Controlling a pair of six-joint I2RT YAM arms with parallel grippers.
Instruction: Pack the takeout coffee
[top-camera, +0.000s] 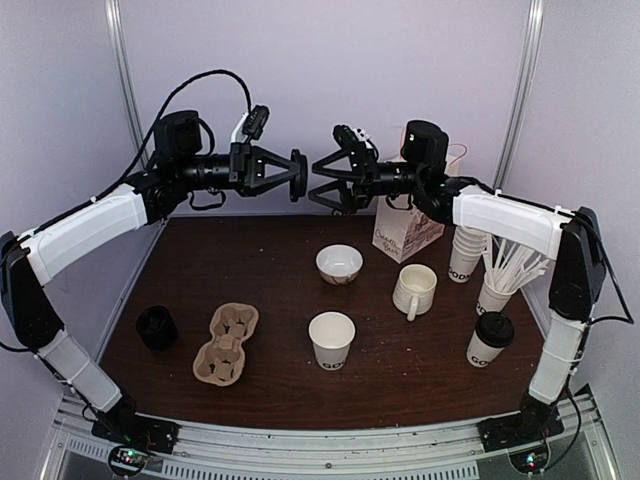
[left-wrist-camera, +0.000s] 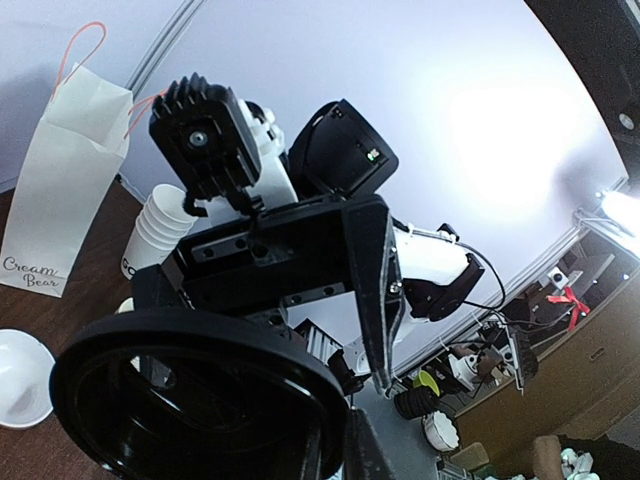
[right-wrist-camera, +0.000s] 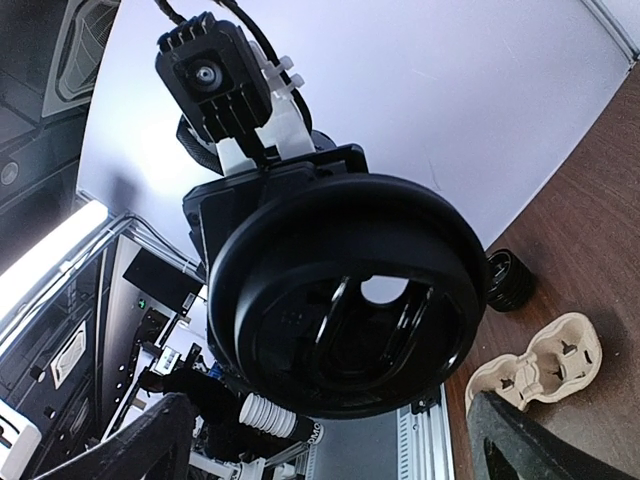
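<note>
Two takeout cups: lidded cup (top-camera: 489, 340), unlidded cup (top-camera: 331, 340); left fingers (top-camera: 278, 163) clamp one lid (top-camera: 298, 176), right fingers (top-camera: 330, 163) spread wide, empty

Two tapered white paper coffee cups with bold black lettering near the base stand upright on the dark tabletop. The open cup (top-camera: 332, 338), lidless, sits near the middle toward the near edge, while the lidded cup (top-camera: 490, 340), capped in black plastic, stands by the right edge. A loose black lid (top-camera: 298, 176) is held on edge in the air above the far edge.
</note>
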